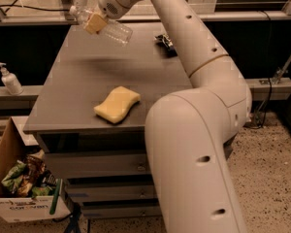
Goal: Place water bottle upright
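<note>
The water bottle [108,28] is a small clear ribbed plastic bottle, held in the air above the far left part of the grey table [82,86]. It lies tilted, cap end up and to the left, base down and to the right. My gripper [96,22] is at the top of the view, shut on the bottle around its middle, with one yellowish finger pad across it. The bottle casts a shadow on the tabletop below.
A yellow sponge [117,104] lies near the table's front edge. A dark snack bag [165,41] lies at the far right, partly behind my arm. A white pump dispenser [10,79] stands on a ledge at left. A cardboard box [19,188] of wrappers sits on the floor.
</note>
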Robot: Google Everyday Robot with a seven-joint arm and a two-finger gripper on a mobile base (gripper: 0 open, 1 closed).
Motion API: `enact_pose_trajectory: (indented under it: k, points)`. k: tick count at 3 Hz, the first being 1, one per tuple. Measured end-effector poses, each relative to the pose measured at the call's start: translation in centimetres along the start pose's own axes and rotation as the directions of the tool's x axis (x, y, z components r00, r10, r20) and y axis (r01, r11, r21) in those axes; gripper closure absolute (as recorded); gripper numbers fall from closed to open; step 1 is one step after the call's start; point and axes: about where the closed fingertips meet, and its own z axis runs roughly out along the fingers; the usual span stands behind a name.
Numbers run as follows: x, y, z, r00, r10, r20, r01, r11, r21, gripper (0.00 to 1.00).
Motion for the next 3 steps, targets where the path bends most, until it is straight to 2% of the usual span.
enact_pose_trajectory:
  k: [1, 2, 3]
  points:
    - [1.0, 0.1, -2.3, 0.988, 0.047, 0.147, -0.051, 0.9984, 0.025, 1.0]
    - [2.7, 1.0, -5.3, 0.96, 0.093, 0.264, -0.113, 0.9915, 0.064, 1.0]
    - [5.1, 2.7, -7.3, 0.929, 0.135, 0.346, -0.174, 0.9809, 0.086, 1.0]
